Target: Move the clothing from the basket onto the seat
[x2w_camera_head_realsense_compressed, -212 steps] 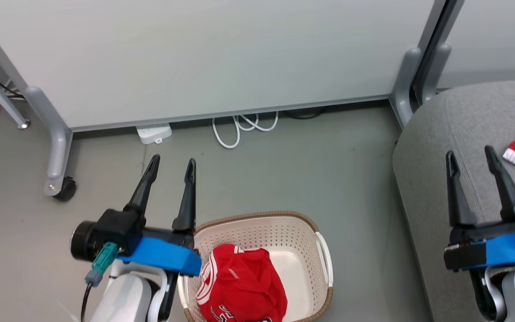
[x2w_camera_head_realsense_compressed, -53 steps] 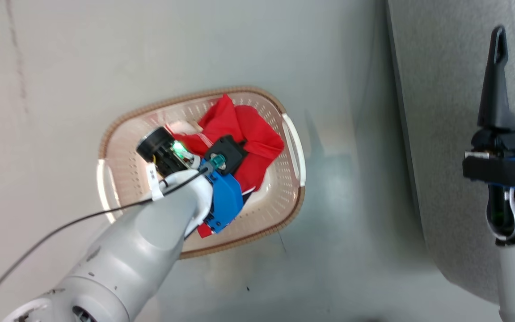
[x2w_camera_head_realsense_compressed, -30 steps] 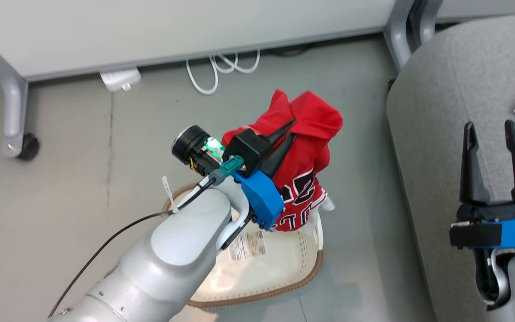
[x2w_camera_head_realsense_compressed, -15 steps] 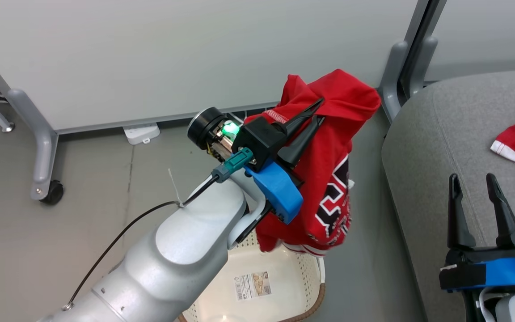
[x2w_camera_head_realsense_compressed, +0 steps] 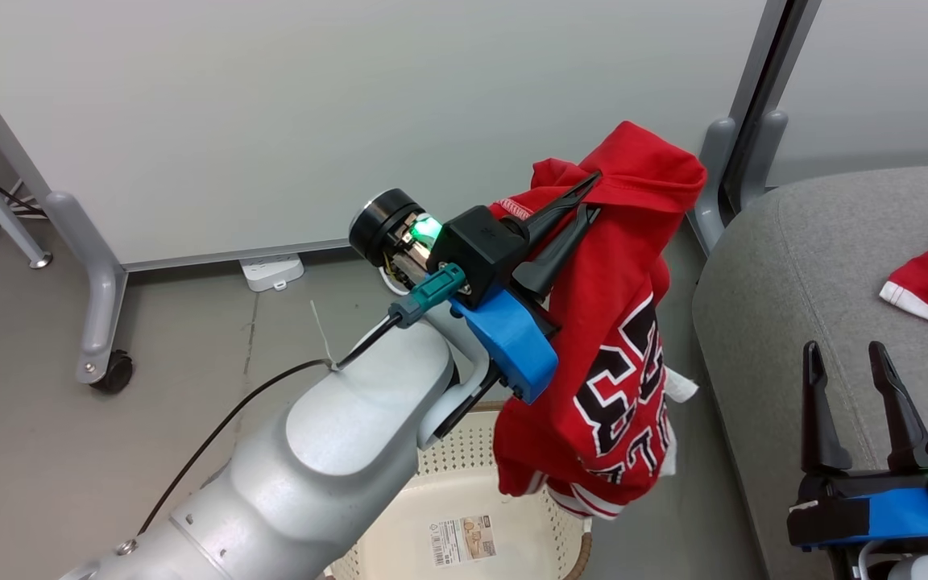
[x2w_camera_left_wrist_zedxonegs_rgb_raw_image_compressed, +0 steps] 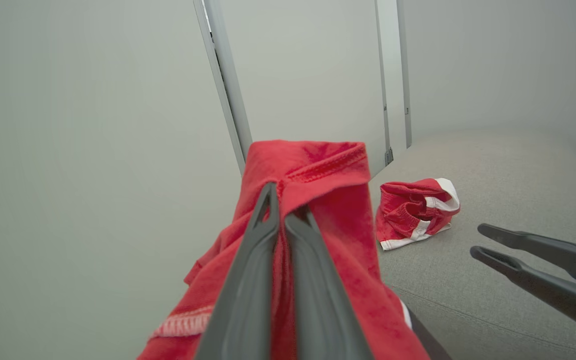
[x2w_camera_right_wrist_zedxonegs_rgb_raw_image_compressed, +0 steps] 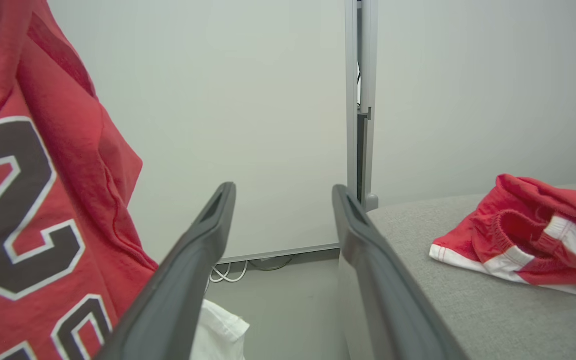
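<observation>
Left gripper pinched the red jersey tight; the basket sat below it; the seat lay to its right; it needed to carry high, so nothing snagged.

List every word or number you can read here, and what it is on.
"2": dark, white-edged numeral on the jersey; the next character is cut off.
Sticker in the basket: too small to read.
Jersey's neck tag: too small to read.
</observation>
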Tool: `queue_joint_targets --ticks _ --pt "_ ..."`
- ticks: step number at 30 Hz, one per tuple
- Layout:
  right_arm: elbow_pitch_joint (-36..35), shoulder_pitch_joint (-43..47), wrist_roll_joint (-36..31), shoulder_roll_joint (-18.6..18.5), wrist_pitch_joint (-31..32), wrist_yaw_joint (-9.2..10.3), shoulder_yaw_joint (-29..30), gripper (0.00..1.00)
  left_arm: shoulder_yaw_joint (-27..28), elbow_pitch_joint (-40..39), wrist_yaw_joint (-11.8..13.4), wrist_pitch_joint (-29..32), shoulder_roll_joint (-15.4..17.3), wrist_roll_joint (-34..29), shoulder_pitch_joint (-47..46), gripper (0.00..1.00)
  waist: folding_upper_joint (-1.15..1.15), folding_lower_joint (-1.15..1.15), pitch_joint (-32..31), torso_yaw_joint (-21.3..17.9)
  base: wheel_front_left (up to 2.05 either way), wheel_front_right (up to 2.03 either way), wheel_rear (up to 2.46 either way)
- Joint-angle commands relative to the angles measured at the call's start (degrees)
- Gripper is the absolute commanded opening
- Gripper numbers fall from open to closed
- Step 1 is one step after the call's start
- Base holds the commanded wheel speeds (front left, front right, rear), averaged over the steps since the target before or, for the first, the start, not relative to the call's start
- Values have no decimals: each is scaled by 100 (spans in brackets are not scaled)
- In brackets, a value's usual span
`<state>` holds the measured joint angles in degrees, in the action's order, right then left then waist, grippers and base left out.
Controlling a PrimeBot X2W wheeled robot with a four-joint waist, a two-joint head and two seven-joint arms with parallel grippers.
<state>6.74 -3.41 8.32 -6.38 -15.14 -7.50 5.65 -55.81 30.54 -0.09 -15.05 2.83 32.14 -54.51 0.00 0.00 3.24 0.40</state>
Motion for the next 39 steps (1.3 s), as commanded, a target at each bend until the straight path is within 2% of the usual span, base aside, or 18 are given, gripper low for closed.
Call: queue_joint_targets --ticks 1,12,19,31,39 --pt "-26 61 -11 5 0 2 -26 100 4 -2 28 -18 12 6 -40 0 0 0 0 11 0 0 0" --pt "-127 -96 -3 -34 0 2 -345 100 33 95 70 -18 12 -44 -27 0 0 0 153 8 0 0 0" --pt "-229 -164 25 -60 0 2 -809 100 70 198 65 -18 11 -89 -90 0 0 0 269 -28 0 0 0" --pt "-432 -211 170 -11 0 2 -2059 100 74 258 41 -19 12 -99 -68 0 0 0 325 -75 0 0 0" --pt "-238 -402 224 7 0 2 -2697 100 43 230 32 -19 12 -66 -115 0 0 0 363 -42 0 0 0"
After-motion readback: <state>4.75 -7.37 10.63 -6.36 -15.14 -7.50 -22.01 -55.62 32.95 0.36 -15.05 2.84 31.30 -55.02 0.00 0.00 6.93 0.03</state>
